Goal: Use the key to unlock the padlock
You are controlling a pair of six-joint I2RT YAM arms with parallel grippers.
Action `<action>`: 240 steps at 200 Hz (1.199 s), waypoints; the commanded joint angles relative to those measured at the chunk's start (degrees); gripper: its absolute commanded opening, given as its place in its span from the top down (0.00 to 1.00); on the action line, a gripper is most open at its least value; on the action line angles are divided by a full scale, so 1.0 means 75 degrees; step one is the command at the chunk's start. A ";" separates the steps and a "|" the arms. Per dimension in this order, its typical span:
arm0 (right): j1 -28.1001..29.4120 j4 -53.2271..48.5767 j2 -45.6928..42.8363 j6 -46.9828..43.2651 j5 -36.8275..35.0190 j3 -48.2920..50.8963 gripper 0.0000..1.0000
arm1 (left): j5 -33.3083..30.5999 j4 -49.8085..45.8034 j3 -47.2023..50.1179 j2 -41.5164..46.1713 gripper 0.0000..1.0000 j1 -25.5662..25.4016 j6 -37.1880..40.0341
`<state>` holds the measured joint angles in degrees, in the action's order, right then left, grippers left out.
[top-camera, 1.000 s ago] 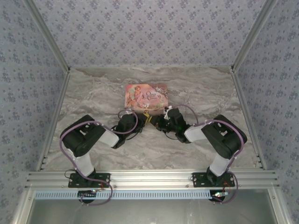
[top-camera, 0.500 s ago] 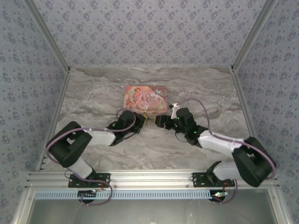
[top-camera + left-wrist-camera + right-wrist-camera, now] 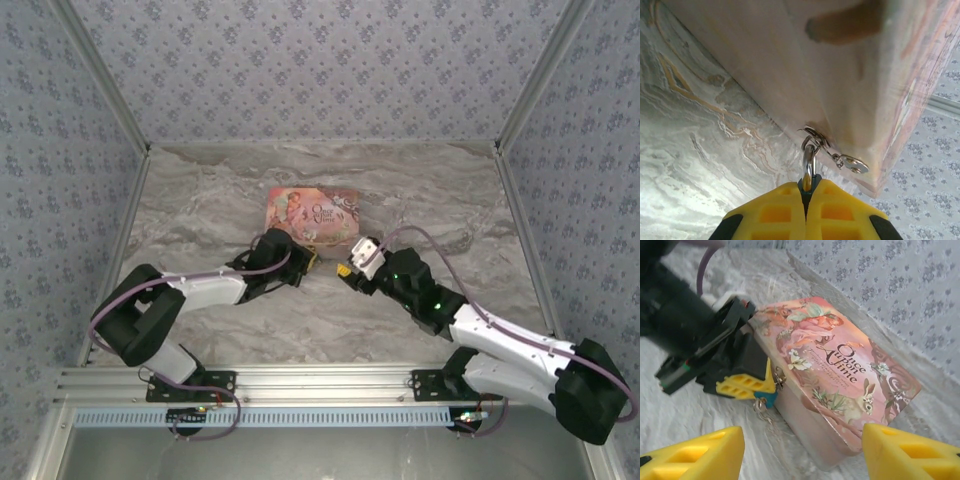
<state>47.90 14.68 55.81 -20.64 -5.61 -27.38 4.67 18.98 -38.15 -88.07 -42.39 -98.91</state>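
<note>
The padlock (image 3: pixel 765 398) is a tiny blue body at the front edge of the pink box (image 3: pixel 840 371). My left gripper (image 3: pixel 806 192) is shut on that blue body (image 3: pixel 808 184). Its silvery shackle (image 3: pixel 809 161) passes through the box's hasp. A small silvery key (image 3: pixel 759 406) sticks out of the padlock's lower end, with nothing holding it. My right gripper (image 3: pixel 802 440) stands open a short way in front of the padlock, nothing between its yellow fingers (image 3: pixel 700 452). From above, the left gripper (image 3: pixel 307 262) and right gripper (image 3: pixel 349 266) face each other at the box's front.
The pink illustrated box (image 3: pixel 313 212) lies flat at mid-table on the marble top (image 3: pixel 200 200). Patterned walls enclose the back and both sides. Both arms stretch over the table, the right arm's elbow (image 3: pixel 590 390) near the front right corner.
The right gripper has opened, let go at the padlock's key and drawn back towards the near right. The right gripper has also risen. The left gripper stays shut on the padlock.
</note>
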 commanded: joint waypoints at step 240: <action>0.0999 0.3564 0.4570 -0.2341 -0.2276 -0.0486 0.83 | 0.0797 0.0057 -0.0468 -0.0339 1.00 0.0027 -0.0716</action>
<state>55.86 39.72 89.30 -39.86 -21.71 -29.56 8.62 19.29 -39.72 -90.11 -42.22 -103.18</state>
